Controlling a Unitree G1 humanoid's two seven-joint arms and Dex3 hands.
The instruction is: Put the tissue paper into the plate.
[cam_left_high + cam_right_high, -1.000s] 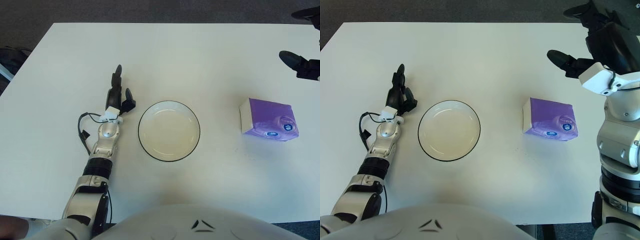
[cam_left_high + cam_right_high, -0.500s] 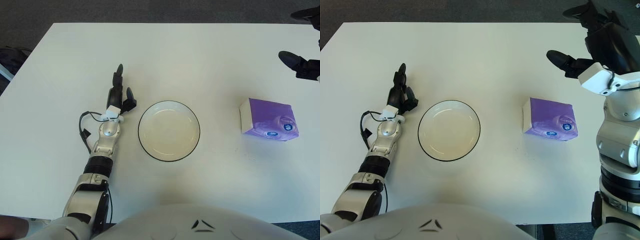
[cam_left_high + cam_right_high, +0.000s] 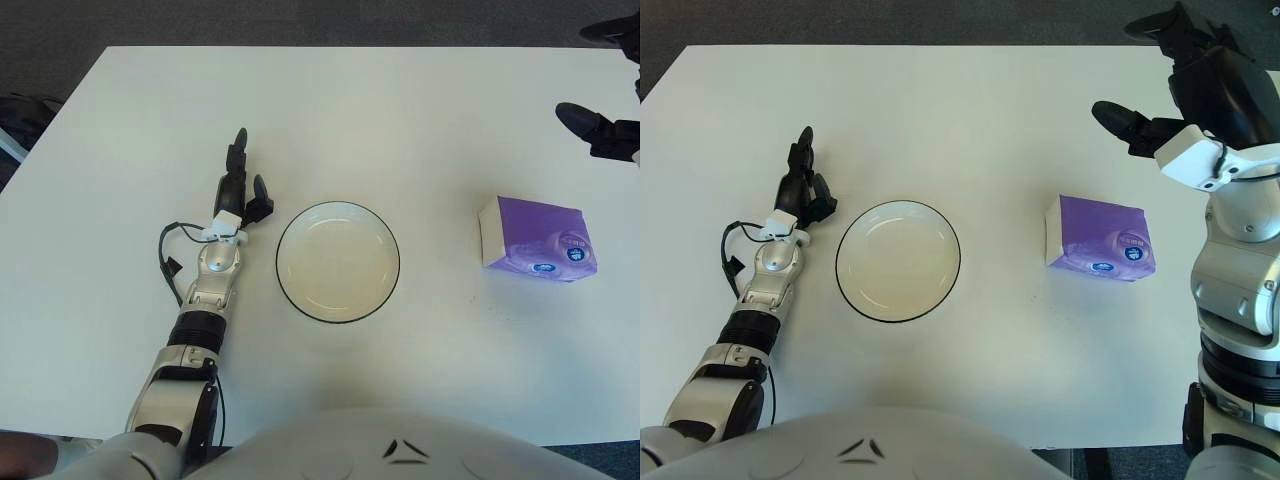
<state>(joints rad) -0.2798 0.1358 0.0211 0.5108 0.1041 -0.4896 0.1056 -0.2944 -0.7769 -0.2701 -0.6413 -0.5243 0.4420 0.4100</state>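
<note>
We see our right hand (image 3: 1185, 85) raised above the far right part of the white table (image 3: 970, 110), with its fingers (image 3: 1120, 118) spread apart and grasping nothing. The purple tissue paper pack (image 3: 1100, 238) lies flat on the table just below and a little to the left of this hand, nearer to our body, and the hand does not touch it. The plate (image 3: 898, 260) (white, with a dark rim, nothing in it) stands well to the left of the pack, so the tissue paper is not yet in the plate. Our left hand (image 3: 240, 190) rests on the table just beside the left rim of the plate, its fingers stretched forward and relaxed, holding nothing. A black cable (image 3: 165, 262) loops beside the left wrist.
</note>
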